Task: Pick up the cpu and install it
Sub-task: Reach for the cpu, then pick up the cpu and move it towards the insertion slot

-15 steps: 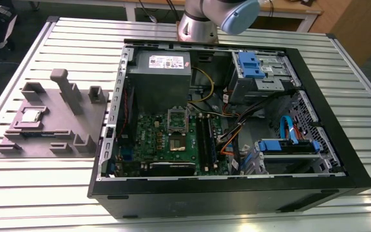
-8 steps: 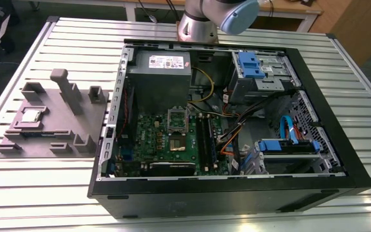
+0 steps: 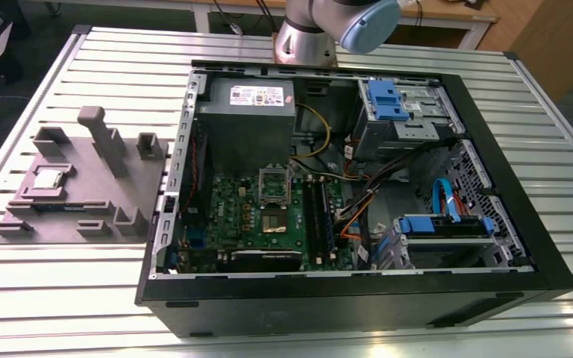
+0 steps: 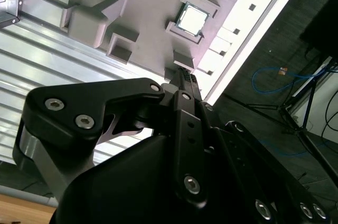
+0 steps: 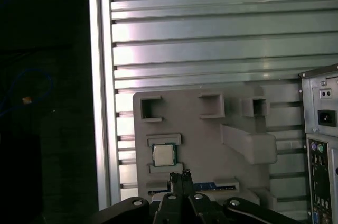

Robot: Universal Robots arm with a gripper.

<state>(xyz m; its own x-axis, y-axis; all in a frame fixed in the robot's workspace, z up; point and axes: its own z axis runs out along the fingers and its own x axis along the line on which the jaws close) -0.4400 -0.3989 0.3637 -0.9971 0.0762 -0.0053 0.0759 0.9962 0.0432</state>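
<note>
Black claw (image 5: 180,174) linkage crowds the foreground of the first wrist view, its fingertips pressed together with nothing between them. It is held apart from the cpu (image 5: 164,154), the nearest thing to its tips. The cpu lies flat, silver top up, in a square pocket of the grey holder tray (image 5: 211,145). In the exterior view the tray rests on the slatted metal surface (image 3: 68,298), at the exterior view's left of the open computer case (image 3: 501,160), where the green motherboard (image 3: 251,216) lies exposed.
</note>
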